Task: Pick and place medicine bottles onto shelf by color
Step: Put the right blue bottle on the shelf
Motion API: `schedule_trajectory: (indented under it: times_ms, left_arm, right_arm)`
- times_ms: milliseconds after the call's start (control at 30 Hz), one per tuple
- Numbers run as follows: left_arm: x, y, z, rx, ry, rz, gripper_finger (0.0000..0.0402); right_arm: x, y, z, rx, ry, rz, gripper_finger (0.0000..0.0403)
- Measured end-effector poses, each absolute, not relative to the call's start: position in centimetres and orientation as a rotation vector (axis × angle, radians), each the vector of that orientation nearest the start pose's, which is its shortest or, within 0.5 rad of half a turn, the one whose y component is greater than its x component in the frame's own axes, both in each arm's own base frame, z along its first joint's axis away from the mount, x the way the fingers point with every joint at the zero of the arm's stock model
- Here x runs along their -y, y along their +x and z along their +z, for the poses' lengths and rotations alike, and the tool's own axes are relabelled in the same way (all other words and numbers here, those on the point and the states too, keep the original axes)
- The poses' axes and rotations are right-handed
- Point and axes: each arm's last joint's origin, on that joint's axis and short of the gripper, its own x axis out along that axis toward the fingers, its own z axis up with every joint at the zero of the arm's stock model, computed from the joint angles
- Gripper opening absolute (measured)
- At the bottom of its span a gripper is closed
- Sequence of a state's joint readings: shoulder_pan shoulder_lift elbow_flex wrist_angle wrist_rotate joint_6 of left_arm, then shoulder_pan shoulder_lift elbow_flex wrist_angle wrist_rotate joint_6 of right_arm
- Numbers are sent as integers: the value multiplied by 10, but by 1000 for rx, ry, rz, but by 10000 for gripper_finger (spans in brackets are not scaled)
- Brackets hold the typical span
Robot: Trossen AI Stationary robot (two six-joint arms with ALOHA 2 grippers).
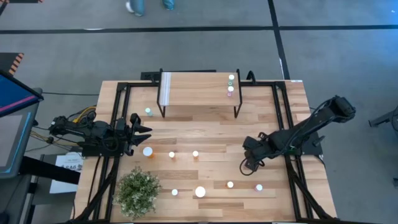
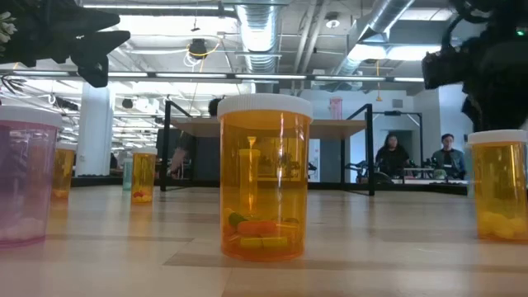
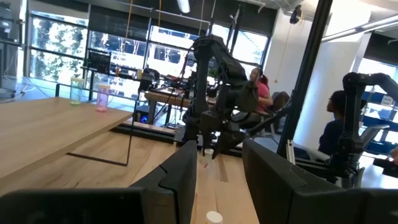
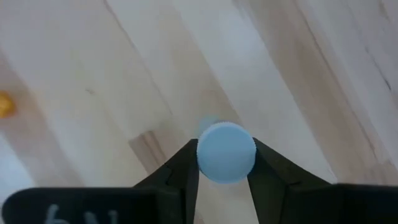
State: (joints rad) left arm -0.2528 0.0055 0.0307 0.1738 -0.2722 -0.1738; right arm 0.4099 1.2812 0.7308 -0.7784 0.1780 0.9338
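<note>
Held bottle (image 4: 226, 152): only its cap shows between the right gripper (image 4: 225, 167) fingers; body hidden.
Pink bottle (image 2: 25, 177): cut by edge.

You see a matt, pale planked wood table (image 1: 205, 140). The shelf (image 1: 193, 90) is light wood on thin black metal legs. The medicine bottles (image 2: 264, 177) are glossy see-through plastic with smooth white caps (image 4: 226, 152).
</note>
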Motion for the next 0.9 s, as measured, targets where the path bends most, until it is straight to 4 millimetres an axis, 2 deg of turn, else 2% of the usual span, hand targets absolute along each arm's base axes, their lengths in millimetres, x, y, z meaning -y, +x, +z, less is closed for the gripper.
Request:
schedule_trajectory:
  times_ms: [167, 367, 633, 900]
  left_arm:
    - [16, 92, 190, 193, -225, 3, 117]
    - [16, 92, 190, 193, -229, 3, 117]
    - [16, 92, 190, 193, -230, 2, 117]
    - [16, 92, 190, 194, -230, 2, 117]
  right_arm:
    - [-71, 208, 206, -1171, 398, -358, 131]
    - [-50, 229, 237, -1080, 350, -318, 132]
    - [-11, 253, 300, -889, 280, -305, 134]
    - [40, 255, 362, -701, 230, -366, 135]
